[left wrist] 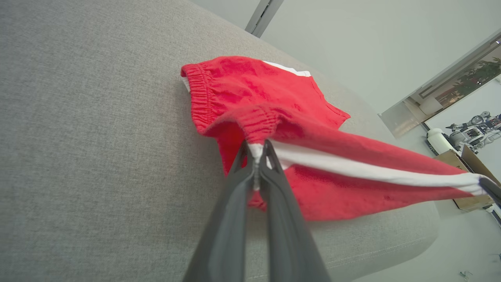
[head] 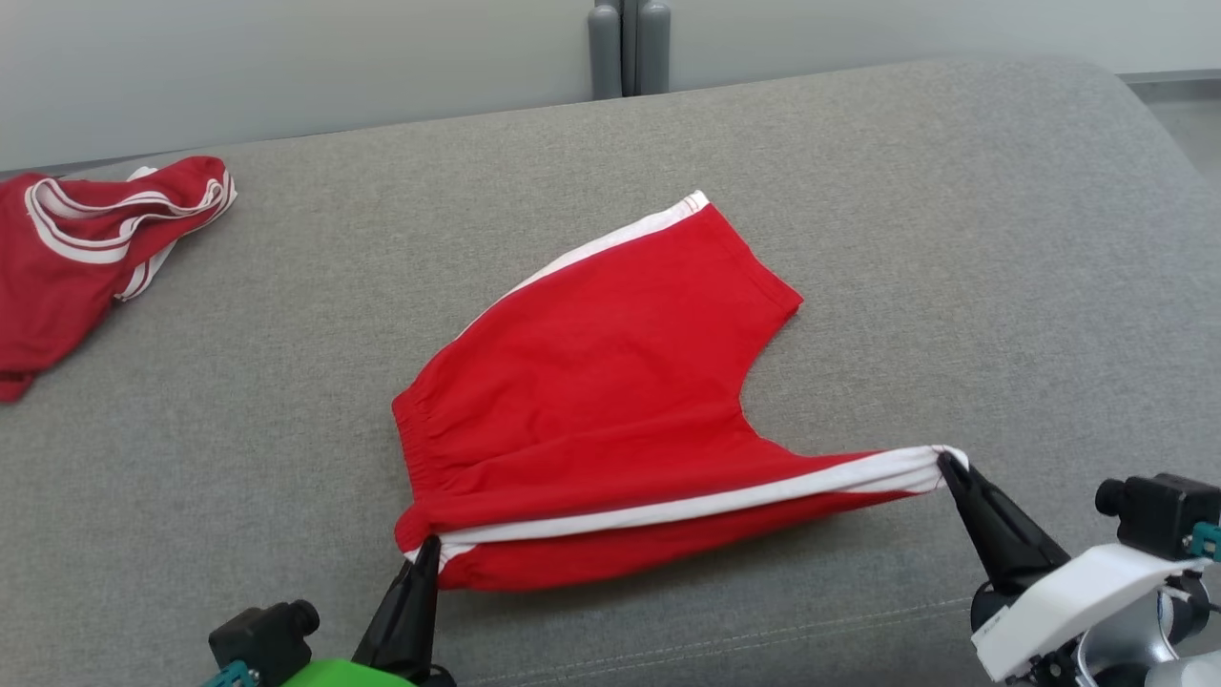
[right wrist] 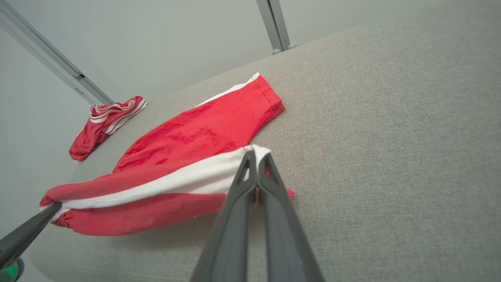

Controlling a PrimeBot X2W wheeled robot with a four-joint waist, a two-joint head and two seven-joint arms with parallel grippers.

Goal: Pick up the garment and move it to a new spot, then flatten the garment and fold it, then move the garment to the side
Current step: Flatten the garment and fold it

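The garment (head: pixel 610 382) is a pair of red shorts with white side stripes, lying on the grey cushion (head: pixel 858 239). Its near edge is lifted and stretched taut between my two grippers. My left gripper (head: pixel 429 546) is shut on the waistband corner at the lower left; in the left wrist view its fingertips (left wrist: pixel 256 150) pinch the white stripe of the garment (left wrist: pixel 274 102). My right gripper (head: pixel 947 461) is shut on the leg hem at the white stripe's end, seen close in the right wrist view (right wrist: pixel 256 156) against the garment (right wrist: pixel 195 133). The far leg rests flat.
A second red garment with white trim (head: pixel 86 248) lies bunched at the cushion's far left. Grey posts (head: pixel 630 48) stand behind the cushion's back edge. The cushion's front edge runs just below my grippers. Open grey fabric lies to the right of the shorts.
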